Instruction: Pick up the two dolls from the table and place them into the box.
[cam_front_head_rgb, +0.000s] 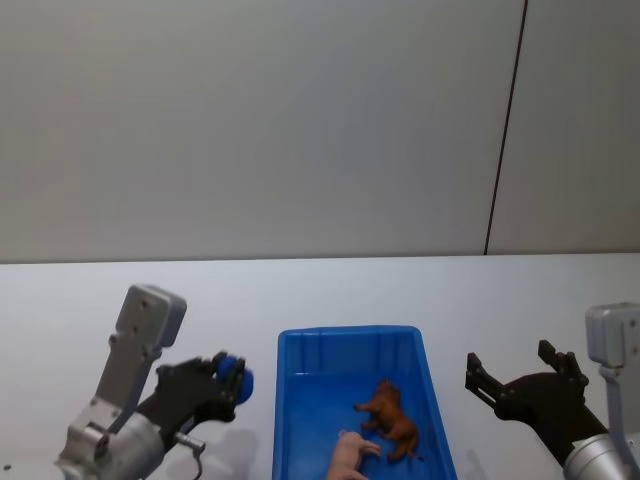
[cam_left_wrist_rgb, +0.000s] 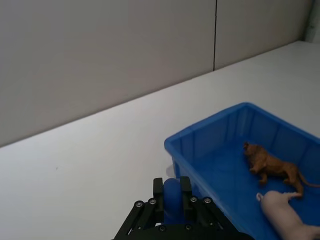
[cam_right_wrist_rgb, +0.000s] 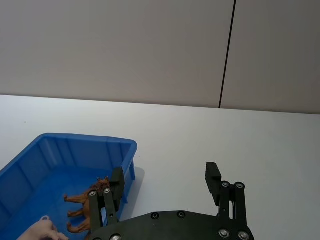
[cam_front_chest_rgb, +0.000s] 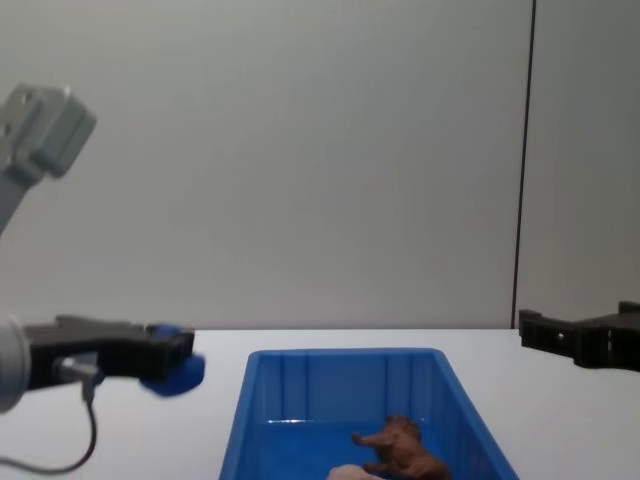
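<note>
Box holds two dolls; left gripper clamps a third, right gripper fingers apart.

Glossy plastic box, matt white table, smooth brown lion doll

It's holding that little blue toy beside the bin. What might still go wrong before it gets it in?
The left gripper holds the blue doll raised over the table, just outside the box. If released too early, it would likely land on the table. Carried too low, it could catch the box's near wall. The lion and pink doll already inside might make it bounce. The right gripper hangs open on the other side.
</note>
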